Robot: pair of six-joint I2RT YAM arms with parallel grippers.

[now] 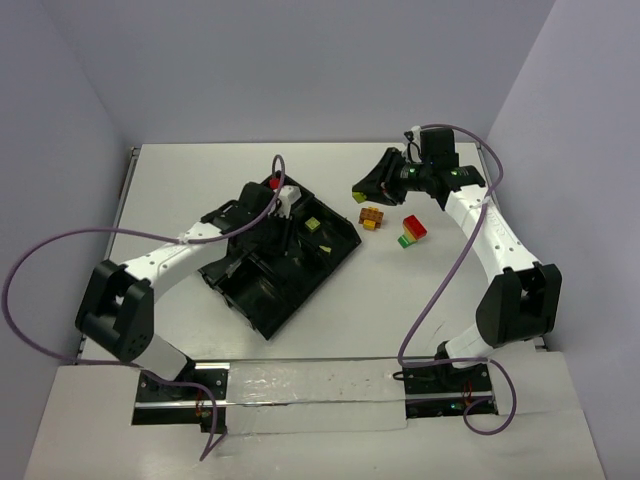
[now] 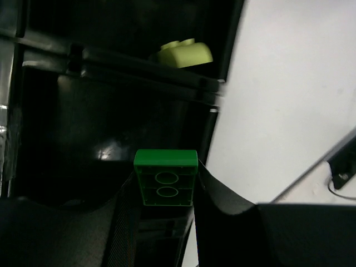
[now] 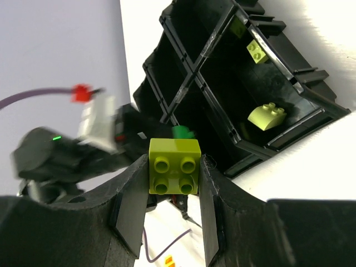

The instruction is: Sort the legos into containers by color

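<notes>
My left gripper hangs over the black tray and is shut on a green brick, held above a dark compartment near the tray's wall. My right gripper is just right of the tray's far corner, above the table, and is shut on a yellow-green four-stud brick. Two pale yellow-green bricks lie in one compartment; one shows in the left wrist view. Orange, yellow, red and green bricks lie on the table right of the tray.
The tray sits turned at an angle on the white table. Purple cables loop from both arms. Grey walls close in the table at the back and sides. The left arm's wrist shows blurred in the right wrist view.
</notes>
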